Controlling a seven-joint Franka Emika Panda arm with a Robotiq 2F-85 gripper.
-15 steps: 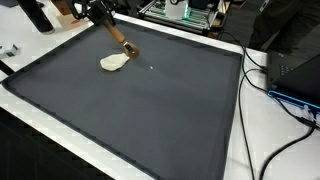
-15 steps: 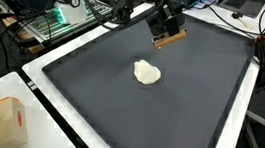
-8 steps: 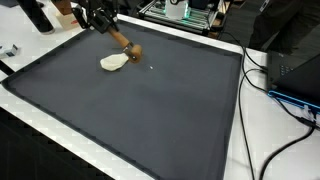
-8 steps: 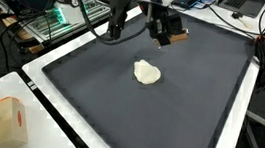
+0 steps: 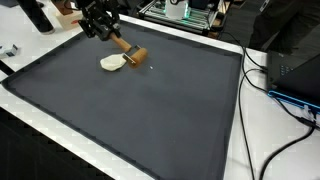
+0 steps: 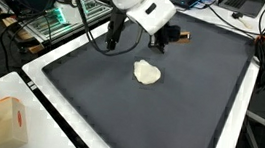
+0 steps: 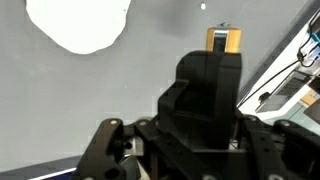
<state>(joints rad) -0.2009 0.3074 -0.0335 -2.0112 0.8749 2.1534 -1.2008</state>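
Wooden-handled tool (image 5: 131,51), clamped at its upper end by the gripper (image 5: 106,30), slants down in an exterior view so that its head hangs above the dark mat (image 5: 150,120) just beside the pale lump (image 5: 113,63), near the mat's far edge. In an exterior view, the lump (image 6: 148,74) lies apart from the tool (image 6: 178,34). In the wrist view the jaws are visible and judged closed on the handle; the tool (image 7: 223,38) points past the lump (image 7: 80,22).

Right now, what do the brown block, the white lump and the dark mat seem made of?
The brown block looks like wood, matte tan face. The white lump is likely dough or putty, soft irregular outline. The dark mat may be rubber or fabric, flat grey without shine.
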